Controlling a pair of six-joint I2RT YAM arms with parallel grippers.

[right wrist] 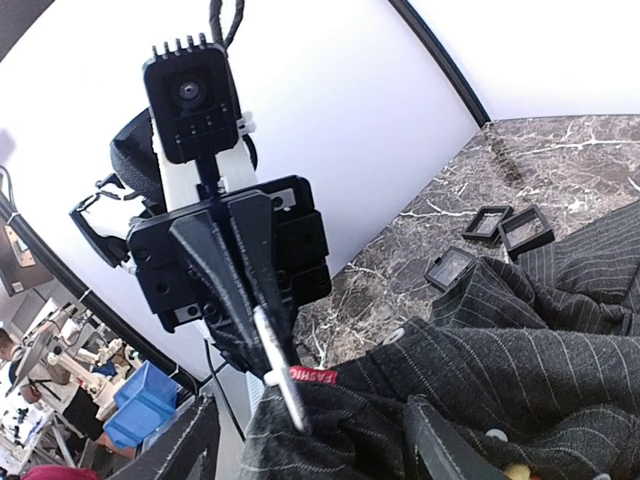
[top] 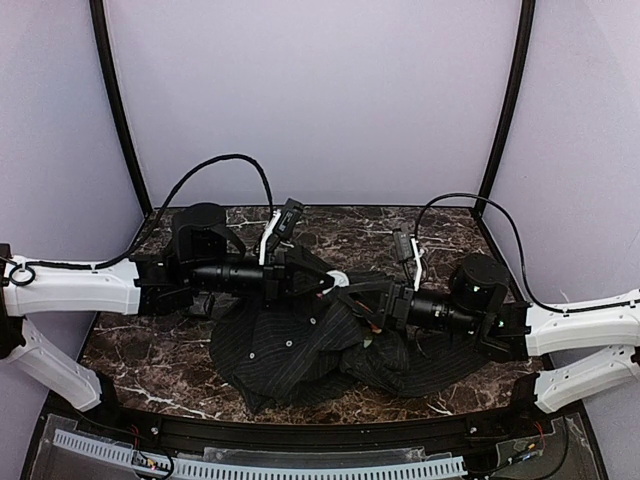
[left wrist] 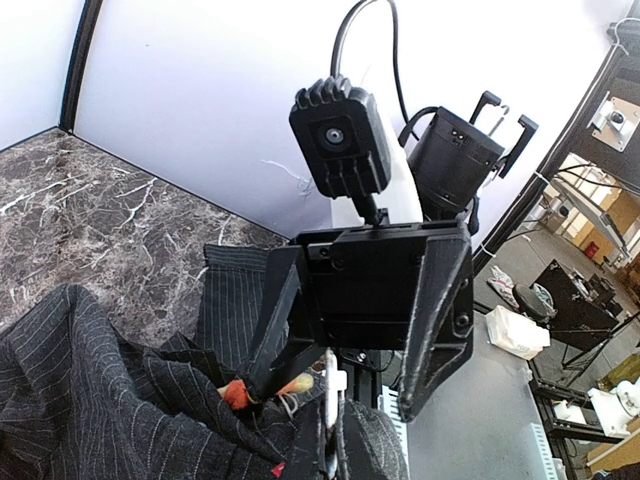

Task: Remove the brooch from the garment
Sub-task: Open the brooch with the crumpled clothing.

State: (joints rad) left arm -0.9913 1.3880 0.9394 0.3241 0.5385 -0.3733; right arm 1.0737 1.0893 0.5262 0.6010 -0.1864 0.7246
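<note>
The dark pinstriped garment (top: pixel 290 350) lies bunched in the middle of the marble table. My left gripper (top: pixel 325 283) is shut on the brooch, a thin white disc, beside a red label (right wrist: pixel 312 375); its closed tips (right wrist: pixel 285 385) show in the right wrist view. Orange and red beads show on the cloth, partly hidden behind one finger (left wrist: pixel 272 335) of my right gripper. My right gripper (right wrist: pixel 315 400) stands open, its jaws on either side of the white brooch, with a yellowish thing by one finger (right wrist: pixel 450 445). In the top view the brooch shows white between the grippers.
Three small square black boxes (right wrist: pixel 450 268) (right wrist: pixel 490 222) (right wrist: pixel 527 232) lie on the marble beyond the garment. Both arms meet head-on over the cloth (left wrist: pixel 80 400). White walls and black corner posts close in the table.
</note>
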